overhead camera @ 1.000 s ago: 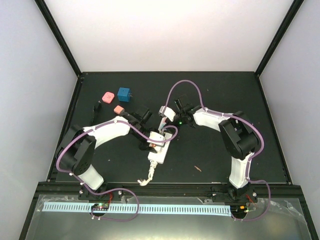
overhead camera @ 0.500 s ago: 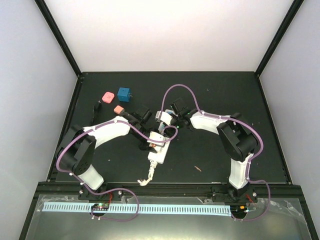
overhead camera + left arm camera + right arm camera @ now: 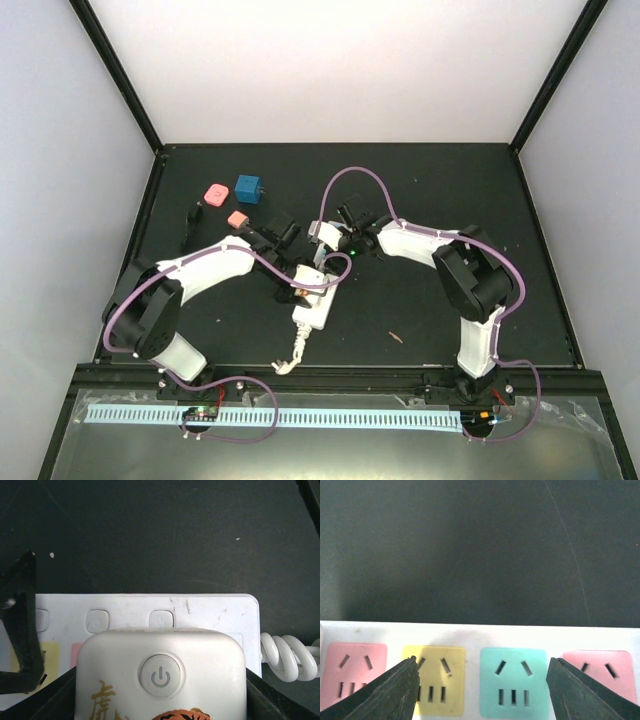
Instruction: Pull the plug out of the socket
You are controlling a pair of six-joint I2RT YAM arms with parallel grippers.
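Observation:
The socket (image 3: 316,305) is a long white strip lying lengthwise between the two arms. Its pastel outlets (image 3: 514,682) fill the bottom of the right wrist view. A white plug (image 3: 160,655) with a round power button and a tiger print sits on the strip (image 3: 210,611). My left gripper (image 3: 299,286) is shut on this plug, one black finger (image 3: 55,700) against each side. Over the strip's far end my right gripper (image 3: 336,243) hangs open. Its fingertips (image 3: 402,685) straddle the yellow and green outlets, and nothing is held between them.
The strip's bundled white cord (image 3: 293,358) trails toward the near edge and shows again as white coils (image 3: 290,656). A pink block (image 3: 213,191), a blue block (image 3: 248,188), a salmon block (image 3: 237,219) and a black piece (image 3: 192,214) lie at the back left. A small reddish scrap (image 3: 397,337) lies right of the strip.
My right gripper has slid left over the strip's far end and opened wider. The left arm's elbow has swung left, its gripper still on the plug.

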